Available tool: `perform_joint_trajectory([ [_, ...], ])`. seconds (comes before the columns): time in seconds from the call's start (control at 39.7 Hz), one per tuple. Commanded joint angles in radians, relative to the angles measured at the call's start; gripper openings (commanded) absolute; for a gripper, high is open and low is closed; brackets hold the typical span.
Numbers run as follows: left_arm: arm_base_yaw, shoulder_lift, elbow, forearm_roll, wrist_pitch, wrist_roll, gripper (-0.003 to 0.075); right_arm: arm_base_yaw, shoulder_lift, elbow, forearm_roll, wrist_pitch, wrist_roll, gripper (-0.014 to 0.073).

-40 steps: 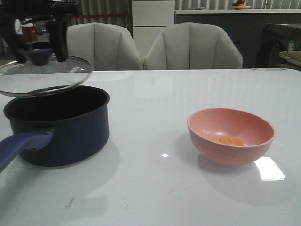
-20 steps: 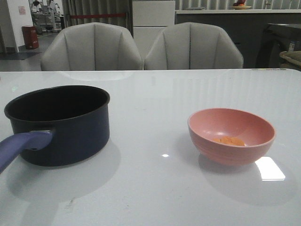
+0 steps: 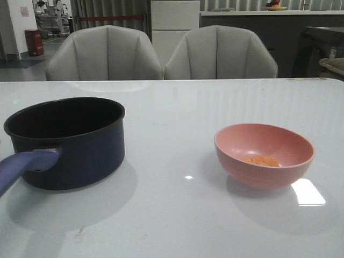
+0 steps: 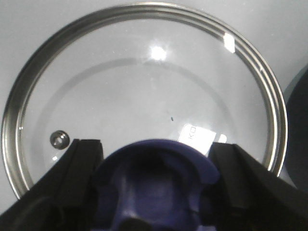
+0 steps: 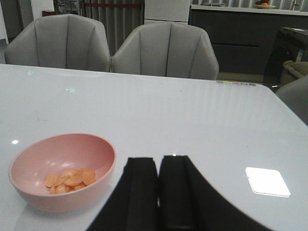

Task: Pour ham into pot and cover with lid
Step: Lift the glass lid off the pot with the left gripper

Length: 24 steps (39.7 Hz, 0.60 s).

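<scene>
lid (image 4: 144,96) knob between left gripper (image 4: 156,187) fingers

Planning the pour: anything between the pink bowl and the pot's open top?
Nothing visible. Bare table lies between the bowl holding the ham and the pot. The pot is uncovered; the left hand holds the lid off to the side.

pot (image 3: 70,142): dark navy, nearly black, with a purple-blue handle
bowl (image 3: 264,155): salmon pink, plain
ham (image 5: 70,180): pale orange slices
lid (image 4: 144,86): clear glass, steel rim, purple-blue knob, small white label
table (image 3: 177,226): glossy white
chairs (image 3: 161,51): light grey
left gripper (image 4: 154,192): black
right gripper (image 5: 158,197): black
</scene>
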Motion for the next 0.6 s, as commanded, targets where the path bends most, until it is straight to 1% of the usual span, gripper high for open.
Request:
perform_joint_trajectory([
  [0.0, -0.007, -0.019, -0.022, -0.018, -0.024, 0.007, 0.0225, -0.005, -0.020, 0.010, -0.010, -0.077, -0.003, 0.0147],
  [0.1, -0.012, 0.001, -0.022, -0.016, -0.024, 0.007, 0.0267, -0.005, -0.020, 0.010, -0.010, -0.077, -0.003, 0.0147],
  [0.28, -0.013, 0.035, -0.022, -0.016, -0.022, 0.007, 0.0446, -0.005, -0.020, 0.010, -0.010, -0.077, -0.003, 0.0147],
  [0.33, -0.013, 0.042, -0.022, -0.015, -0.014, 0.007, 0.0472, -0.005, -0.020, 0.010, -0.010, -0.077, -0.003, 0.0147],
  [0.58, -0.013, 0.047, -0.042, -0.012, 0.004, 0.007, 0.0471, -0.005, -0.020, 0.010, -0.010, -0.077, -0.003, 0.0147],
])
